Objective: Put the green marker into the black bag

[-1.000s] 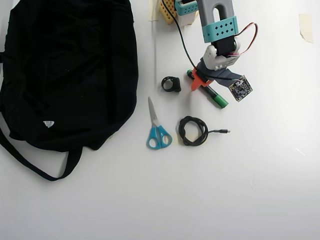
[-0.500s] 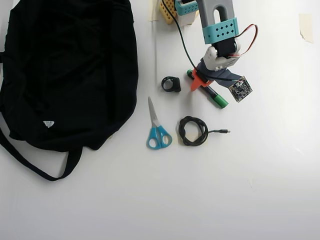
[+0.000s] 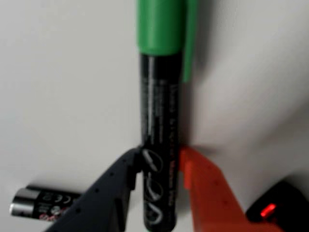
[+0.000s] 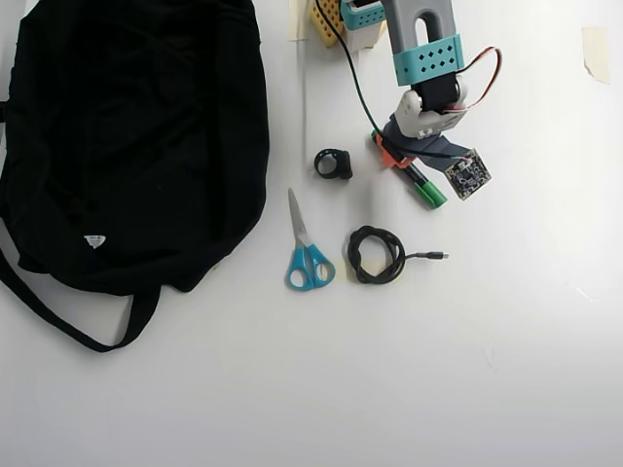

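While the gripper (image 3: 161, 166) sits low over the white table (image 4: 506, 321), its dark finger and its orange finger stand on either side of the green marker (image 3: 160, 125), pressed against the black barrel in the wrist view. The jaws look clamped on the marker's lower barrel, below the white lettering, with the green cap reaching away beyond the fingertips toward the top of that view. The grasp is crosswise: the marker's long axis runs straight out between the fingers, not across them.

From overhead, the green marker (image 4: 425, 191) lies slanted on the table just under the arm's wrist, with its green cap pointing down and to the right and the gripper (image 4: 390, 156) closed over the upper-left part. Whether it rests on the table or is just off it cannot be told.

The black bag (image 4: 127, 136) lies well apart, filling the left side of the overhead view, with a small black ring-shaped object (image 4: 333, 163), the blue-handled scissors (image 4: 307, 248) and the coiled black cable (image 4: 378, 255) in the stretch between. A small black battery (image 3: 43, 203) lies near the dark finger in the wrist view.

Judging from this, the grasp is made; what remains is a lift and a long carry left, high enough to clear the ring-shaped object.
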`<state>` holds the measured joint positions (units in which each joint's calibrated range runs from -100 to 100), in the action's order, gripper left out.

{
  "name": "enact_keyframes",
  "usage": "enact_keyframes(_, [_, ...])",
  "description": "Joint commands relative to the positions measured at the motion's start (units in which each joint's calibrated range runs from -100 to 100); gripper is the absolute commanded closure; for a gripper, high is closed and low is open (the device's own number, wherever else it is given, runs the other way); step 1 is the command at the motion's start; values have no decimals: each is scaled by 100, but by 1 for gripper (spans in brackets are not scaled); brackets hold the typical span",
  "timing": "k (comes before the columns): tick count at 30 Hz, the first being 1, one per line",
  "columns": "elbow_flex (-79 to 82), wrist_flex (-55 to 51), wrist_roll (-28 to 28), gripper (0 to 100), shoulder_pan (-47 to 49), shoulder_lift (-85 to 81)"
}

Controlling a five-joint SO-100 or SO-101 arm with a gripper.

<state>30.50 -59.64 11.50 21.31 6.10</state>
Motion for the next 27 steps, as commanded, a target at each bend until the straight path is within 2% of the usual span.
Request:
enact_keyframes(1, [-58,47,-7,94,1,20])
enact_keyframes(5, [-67,47,-7,98,-7,20])
enact_keyframes(27, [-175,-40,-12,98,-7,-96])
